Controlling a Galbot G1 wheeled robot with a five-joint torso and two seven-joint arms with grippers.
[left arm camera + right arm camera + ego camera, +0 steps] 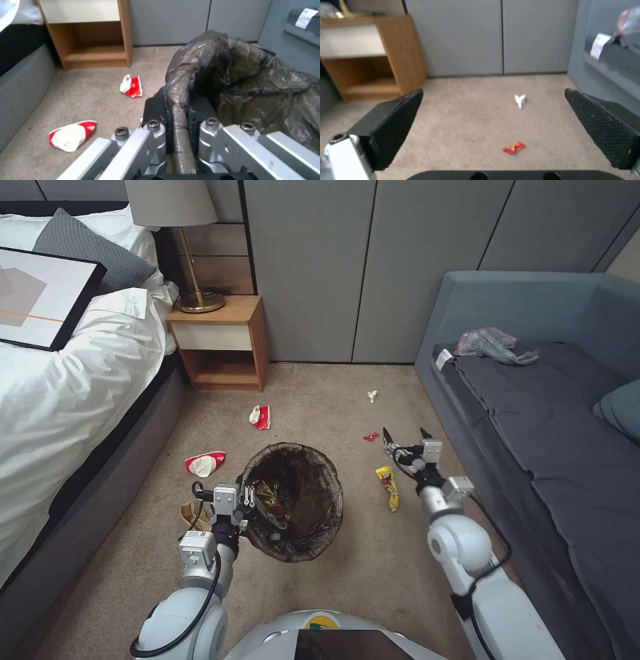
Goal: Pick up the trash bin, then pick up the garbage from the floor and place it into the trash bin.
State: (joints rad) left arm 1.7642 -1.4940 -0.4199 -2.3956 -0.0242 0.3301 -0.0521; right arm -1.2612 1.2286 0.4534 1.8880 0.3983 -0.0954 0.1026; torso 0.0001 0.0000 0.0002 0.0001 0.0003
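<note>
Carpeted floor: left gripper [248,505] clamps the trash bin [293,500] rim; right gripper [407,437] spread wide, empty.

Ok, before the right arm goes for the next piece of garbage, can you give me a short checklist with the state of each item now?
1. Left gripper holds the bin by its rim, jaws closed on it: ok.
2. Bin mouth open, some litter already inside: ok.
3. Right gripper empty with jaws wide open: ok.
4. Red scrap lies on the carpet between the open jaws, ahead of them: ok.
5. White scrap lies farther on, apart from the red one: ok.
6. Height of the right gripper above the carpet: cannot tell.
</note>
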